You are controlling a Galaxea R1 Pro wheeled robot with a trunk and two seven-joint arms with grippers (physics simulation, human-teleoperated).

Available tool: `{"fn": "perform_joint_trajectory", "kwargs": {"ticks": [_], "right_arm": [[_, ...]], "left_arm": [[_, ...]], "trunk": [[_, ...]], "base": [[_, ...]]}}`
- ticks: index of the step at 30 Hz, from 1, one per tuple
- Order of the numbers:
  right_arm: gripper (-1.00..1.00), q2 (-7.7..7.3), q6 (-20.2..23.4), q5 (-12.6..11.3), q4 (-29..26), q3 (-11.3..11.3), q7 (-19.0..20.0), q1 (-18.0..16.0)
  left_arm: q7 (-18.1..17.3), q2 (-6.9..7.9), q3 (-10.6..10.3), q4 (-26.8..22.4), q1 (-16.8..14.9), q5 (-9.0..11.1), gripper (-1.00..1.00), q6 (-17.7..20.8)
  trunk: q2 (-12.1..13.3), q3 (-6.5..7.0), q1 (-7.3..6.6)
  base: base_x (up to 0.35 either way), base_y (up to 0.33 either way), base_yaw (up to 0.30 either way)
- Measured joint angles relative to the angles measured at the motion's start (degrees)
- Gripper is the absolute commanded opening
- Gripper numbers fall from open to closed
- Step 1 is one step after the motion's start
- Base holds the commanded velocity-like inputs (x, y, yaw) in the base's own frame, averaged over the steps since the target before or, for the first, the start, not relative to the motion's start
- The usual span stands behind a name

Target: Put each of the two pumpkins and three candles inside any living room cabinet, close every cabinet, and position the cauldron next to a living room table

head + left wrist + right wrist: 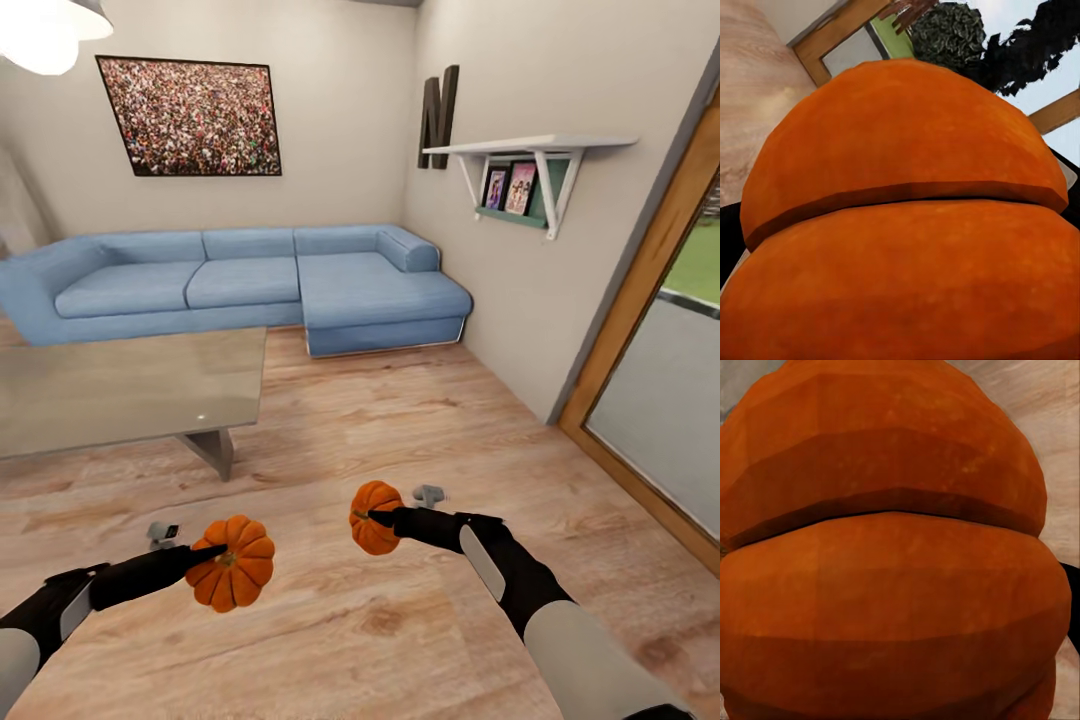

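Observation:
Two small ribbed orange pumpkins are held up above the wood floor in the head view. My left gripper [215,558] is shut on the left pumpkin [236,577], whose stem end faces up toward the camera. My right gripper [375,518] is shut on the right pumpkin [372,520]. Up close, the left wrist view has the left pumpkin [907,225] pressed against the lens, and the right wrist view has the right pumpkin [892,555] the same way. The cabinet, the candles and the cauldron are out of view.
A low glass-topped table [120,385] stands at left. A blue corner sofa [260,280] lines the far wall under a framed picture [190,117]. A white wall shelf [530,165] hangs at right, beside a wood-framed glass door [660,330]. Wood floor lies ahead.

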Motion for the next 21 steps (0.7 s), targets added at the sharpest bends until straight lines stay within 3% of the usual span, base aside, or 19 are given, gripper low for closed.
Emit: {"fn": "perform_joint_trajectory", "kwargs": {"ticks": [21], "right_arm": [[-1.0, -0.18, -0.02, -0.01, 0.0, 0.0, 0.17, 0.0]], "left_arm": [[-0.09, 0.33, 0.1, 0.36, 0.0, 0.0, -1.0, 0.02]], "trunk": [[0.0, -0.66, 0.0]], "base": [[0.0, 0.0, 0.291]]}}
